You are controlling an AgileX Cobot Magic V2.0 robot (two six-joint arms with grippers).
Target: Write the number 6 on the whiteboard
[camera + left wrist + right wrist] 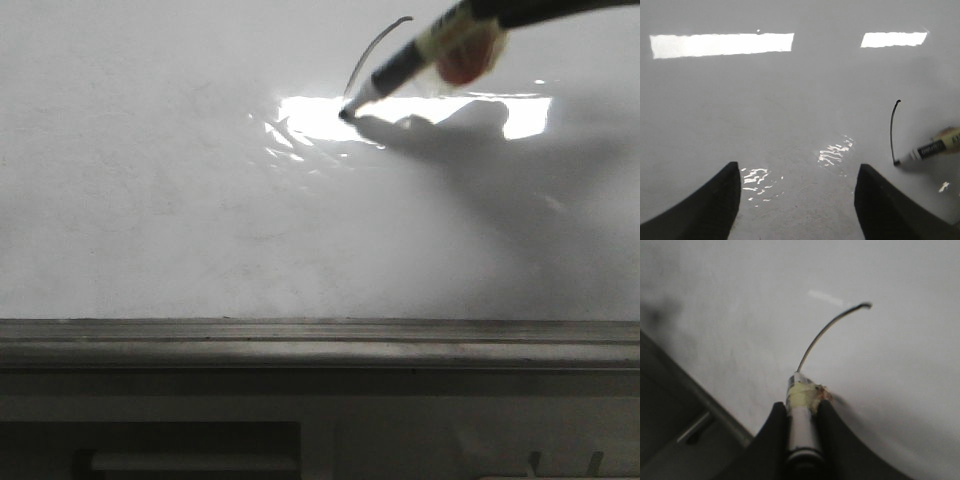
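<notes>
I hold the marker pen (405,68) clamped in the right gripper (801,412), tip touching the whiteboard (150,200) at upper centre to extend the number 6 (370,55). Left gripper (797,200) hangs spread and empty, clear of the stroke.

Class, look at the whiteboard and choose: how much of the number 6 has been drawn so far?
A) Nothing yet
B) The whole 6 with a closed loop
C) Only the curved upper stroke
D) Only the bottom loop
C: the number 6 is just one curved line ending at the marker pen tip on the whiteboard; no loop shows.
</notes>
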